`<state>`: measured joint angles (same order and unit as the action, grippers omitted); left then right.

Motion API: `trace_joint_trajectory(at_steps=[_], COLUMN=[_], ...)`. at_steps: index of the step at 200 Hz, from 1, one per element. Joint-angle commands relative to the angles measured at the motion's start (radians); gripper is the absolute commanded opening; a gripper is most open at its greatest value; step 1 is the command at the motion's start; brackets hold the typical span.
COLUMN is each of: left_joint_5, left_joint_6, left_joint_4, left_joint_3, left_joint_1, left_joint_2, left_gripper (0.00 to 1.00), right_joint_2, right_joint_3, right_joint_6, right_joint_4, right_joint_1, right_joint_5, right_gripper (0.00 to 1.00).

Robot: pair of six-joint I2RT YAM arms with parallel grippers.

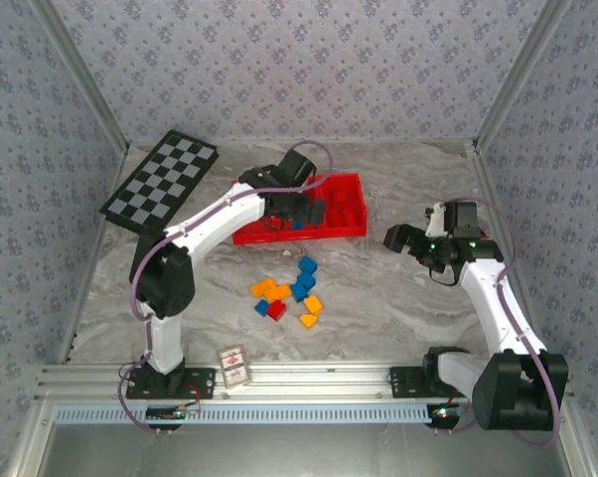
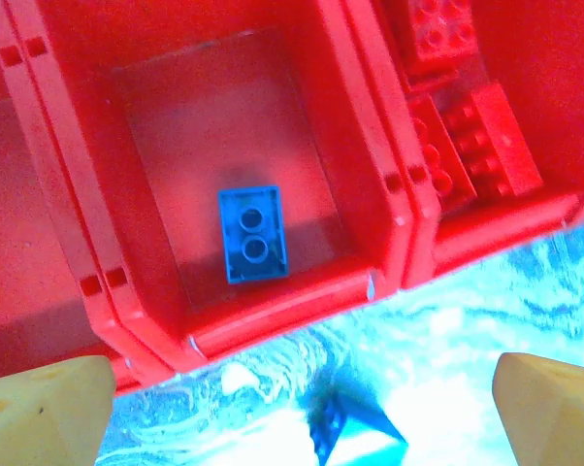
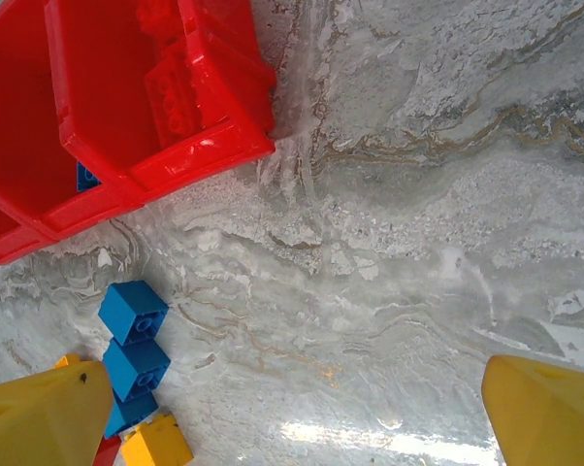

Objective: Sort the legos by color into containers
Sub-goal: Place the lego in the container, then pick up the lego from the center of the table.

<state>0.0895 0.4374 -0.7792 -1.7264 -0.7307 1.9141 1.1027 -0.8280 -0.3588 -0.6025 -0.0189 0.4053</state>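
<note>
Patterned wallpaper boxes in a pale marbled worktop, and at the far middle of it sits the long red tray with its three compartments side by side. The left claw hangs over the tray, its yellow fingers spread wide with nothing between them. Below it, one blue brick lies flat on the floor of the middle compartment, close to the near wall and clear of both fingers. The compartment to the right holds red bricks.

From where I stand this looks like the end of a drop: that blue piece is in its place and the claw is free. Most of the sorting is yet to do, since a loose pile of blue, orange-yellow and red bricks lies on the worktop just near of the tray, between the two arms.

Next, I reckon, the left claw must lift clear of the tray wall, swing near to the pile and come down on a single brick without nudging its neighbours, which are packed close.

The right claw hovers to the right of the tray, also spread wide and empty, with stacked blue bricks off to its left.
</note>
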Motion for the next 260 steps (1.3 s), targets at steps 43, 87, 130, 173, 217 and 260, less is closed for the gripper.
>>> trace_joint_trajectory(at_steps=[43, 87, 130, 173, 217, 260], left_joint_5=[0.011, -0.046, -0.024, -0.023, -0.051, -0.086], left_joint_6=[-0.253, -0.306, -0.275, -0.233, -0.192, -0.181], left_joint_4=[-0.156, -0.191, -0.269, -0.272, -0.247, -0.216], left_joint_3=[0.008, -0.016, -0.091, -0.128, -0.101, -0.081], left_joint_1=[-0.14, -0.164, -0.163, -0.157, -0.124, -0.116], left_joint_2=[0.026, 0.091, 0.21, 0.273, 0.293, 0.292], left_gripper=[1.0, 1.0, 0.97, 0.86, 0.77, 0.74], right_joint_2=[0.02, 0.02, 0.009, 0.002, 0.013, 0.01], right_joint_3=[-0.059, -0.059, -0.063, -0.061, -0.073, -0.076], right_joint_6=[-0.016, -0.021, -0.018, -0.017, -0.014, -0.028], right_joint_4=[-0.003, -0.014, -0.03, -0.022, -0.031, -0.031], right_joint_1=[0.001, -0.001, -0.004, -0.005, -0.007, -0.006], right_joint_5=[-0.008, -0.015, -0.023, -0.022, -0.02, -0.019], right_gripper=[1.0, 1.0, 1.0, 1.0, 1.0, 1.0])
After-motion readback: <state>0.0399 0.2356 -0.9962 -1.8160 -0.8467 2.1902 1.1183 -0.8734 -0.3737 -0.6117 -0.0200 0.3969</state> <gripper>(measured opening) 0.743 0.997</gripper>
